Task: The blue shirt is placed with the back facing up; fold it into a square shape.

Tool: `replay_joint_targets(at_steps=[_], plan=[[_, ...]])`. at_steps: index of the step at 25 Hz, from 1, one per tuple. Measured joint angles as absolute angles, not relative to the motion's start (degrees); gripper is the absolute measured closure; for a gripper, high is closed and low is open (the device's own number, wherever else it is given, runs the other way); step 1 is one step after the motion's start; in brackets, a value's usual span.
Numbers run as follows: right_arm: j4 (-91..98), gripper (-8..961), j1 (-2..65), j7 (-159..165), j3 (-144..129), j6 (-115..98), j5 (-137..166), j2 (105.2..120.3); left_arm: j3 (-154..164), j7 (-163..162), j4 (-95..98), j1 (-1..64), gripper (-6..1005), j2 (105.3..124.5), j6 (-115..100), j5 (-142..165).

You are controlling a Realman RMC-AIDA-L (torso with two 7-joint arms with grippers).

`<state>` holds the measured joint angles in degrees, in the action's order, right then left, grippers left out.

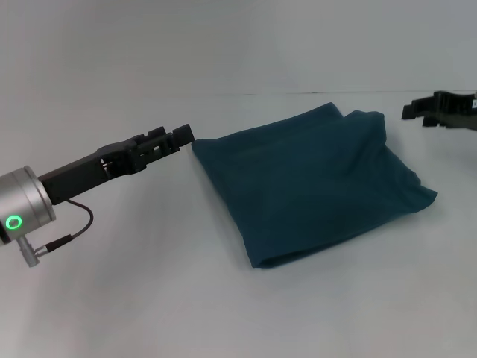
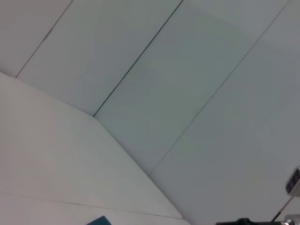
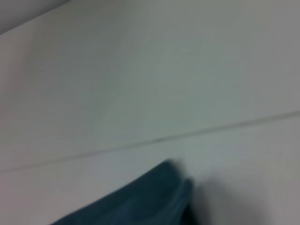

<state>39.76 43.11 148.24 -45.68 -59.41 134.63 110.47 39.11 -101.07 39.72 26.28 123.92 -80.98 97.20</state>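
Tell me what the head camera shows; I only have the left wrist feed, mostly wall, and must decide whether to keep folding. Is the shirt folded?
Observer: Yes. The blue shirt lies on the table as a compact, roughly square bundle.
Operator: Where is my left gripper relative to it?
Observer: The left gripper sits just beside the shirt's far left corner; I cannot tell whether it touches the cloth.
Operator: And the right arm?
Observer: The right gripper is off to the right of the shirt, clear of it, with nothing in it.
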Motion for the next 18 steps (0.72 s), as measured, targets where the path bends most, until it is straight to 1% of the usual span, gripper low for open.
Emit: replay_joint_targets(at_steps=[3, 12, 18], plan=[[39.36, 460, 42.29, 147.91, -44.43, -67.74, 133.55, 109.35, 39.04, -101.38, 39.72, 26.28, 138, 123.93, -81.04, 97.2], [39.69, 469, 41.54, 147.92, -42.38, -78.99, 133.57, 108.86, 38.39, -101.7, 39.8, 25.95, 138, 123.93, -81.33, 97.2], [39.79, 469, 41.65, 147.92, -42.8, -79.96, 134.15, 108.39, 37.93, -101.7, 39.82, 25.84, 139, 123.93, -81.77, 97.17]])
